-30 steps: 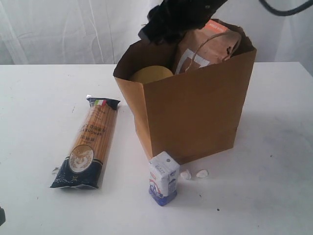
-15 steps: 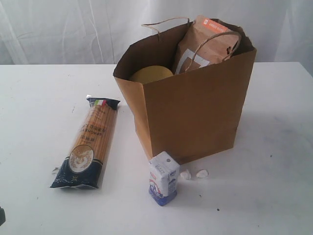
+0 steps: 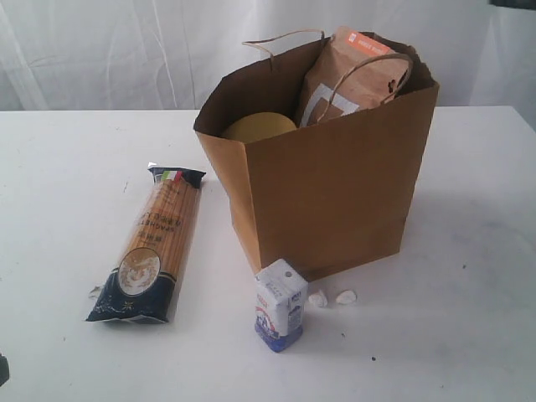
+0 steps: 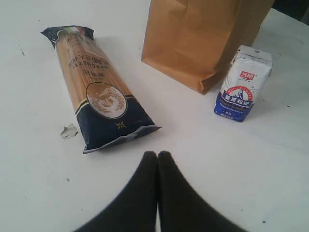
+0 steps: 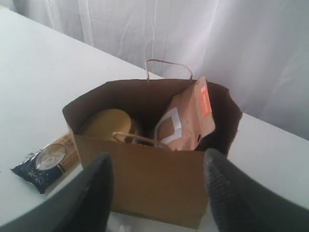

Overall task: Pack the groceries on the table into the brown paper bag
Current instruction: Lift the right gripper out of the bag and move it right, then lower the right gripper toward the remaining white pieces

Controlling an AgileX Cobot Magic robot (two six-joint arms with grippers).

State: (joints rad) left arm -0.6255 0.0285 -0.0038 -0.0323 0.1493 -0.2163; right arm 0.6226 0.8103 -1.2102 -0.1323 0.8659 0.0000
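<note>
The brown paper bag [image 3: 335, 180] stands upright mid-table, holding the orange-labelled pouch [image 3: 356, 75] and the yellow-lidded jar [image 3: 258, 127]. On the table to its left lies the spaghetti packet [image 3: 151, 243]. The blue-white carton [image 3: 280, 304] stands in front of the bag, with small white lumps [image 3: 332, 297] beside it. My left gripper [image 4: 158, 155] is shut and empty, low over the table near the spaghetti packet [image 4: 94, 87] and carton [image 4: 243, 83]. My right gripper [image 5: 157, 162] is open and empty, high above the bag [image 5: 145, 179], pouch [image 5: 188, 118] and jar [image 5: 106, 123]. Neither gripper shows in the exterior view.
The white table [image 3: 469, 276] extends around the bag. A white curtain [image 3: 109, 50] hangs behind it. A torn scrap of wrapper [image 4: 69, 130] lies beside the packet's near end. The tin can and yellow-grain jar are out of view.
The dark arm that hung over the bag's mouth a second ago has withdrawn up almost out of the exterior view. The pouch stays in the bag; nothing on the table has moved.
</note>
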